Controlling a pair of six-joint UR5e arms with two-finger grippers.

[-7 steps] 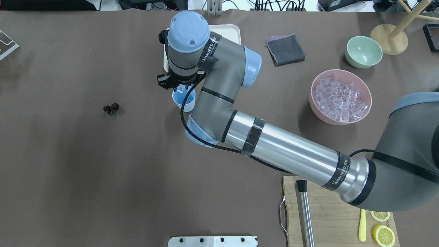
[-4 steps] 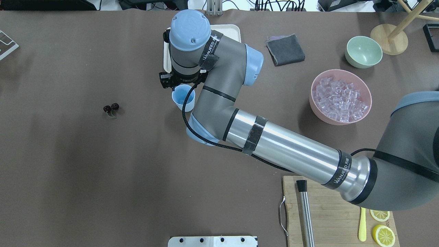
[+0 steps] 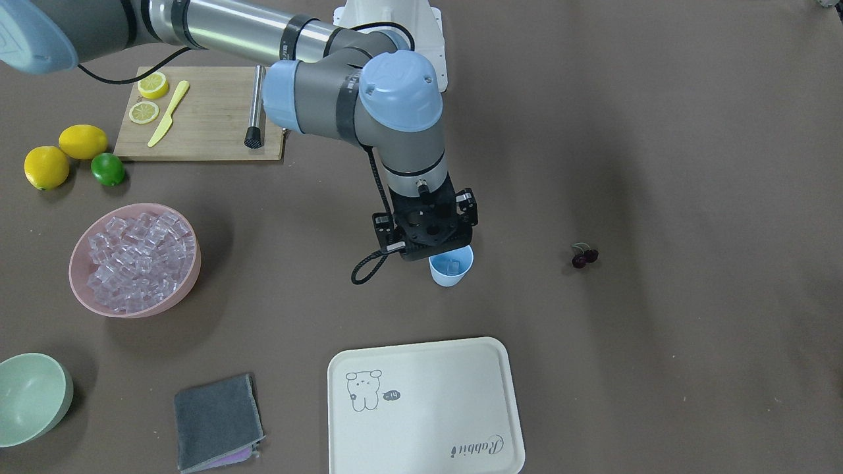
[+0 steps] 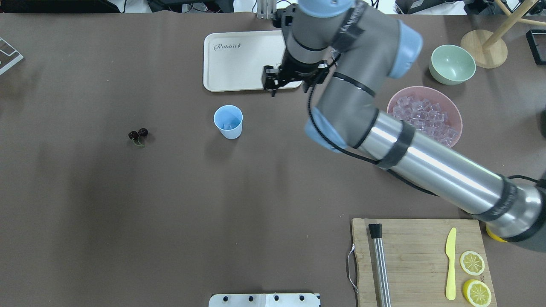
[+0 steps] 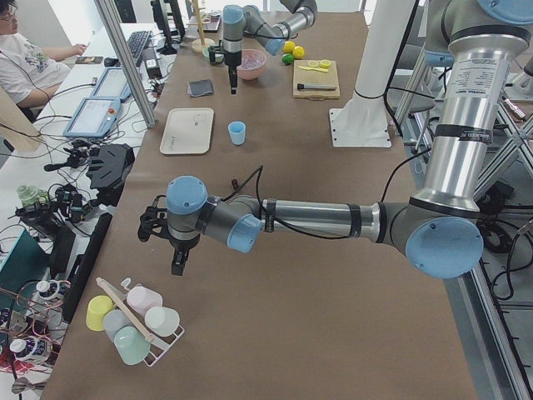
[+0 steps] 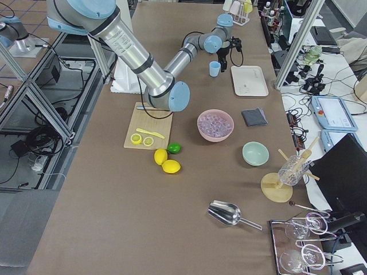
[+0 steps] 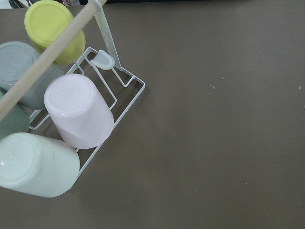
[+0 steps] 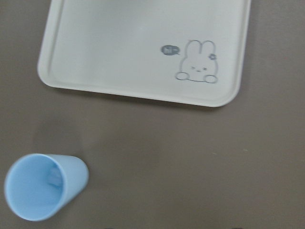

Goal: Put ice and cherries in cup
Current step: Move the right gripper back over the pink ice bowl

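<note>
Ice (image 4: 424,123) fills the pink bowl (image 4: 390,111) on the right of the worktop (image 4: 128,213). One cube seems to lie already in the cup (image 4: 228,121), though its glossy bottom is hard to read.

In the overhead view the right gripper (image 4: 291,79) hangs over the near right corner of the tray (image 4: 222,86). From it the cup stands upright at about 8 o'clock, well apart, and the bowl at about 4 o'clock. I cannot tell if its jaws are wide or narrow; the wrist hides them.

The cherries (image 4: 138,134) lie at 9 o'clock from the cup, side by side nearly along the 9-to-3 line.

The left gripper (image 5: 177,260) waits far off beside a rack of mugs (image 5: 133,321), jaws also unreadable, so the right arm is nearer to the bowl.

A moment ago the right gripper was just over the cup's rim. Now it has left toward the bowl, probably for more ice.
</note>
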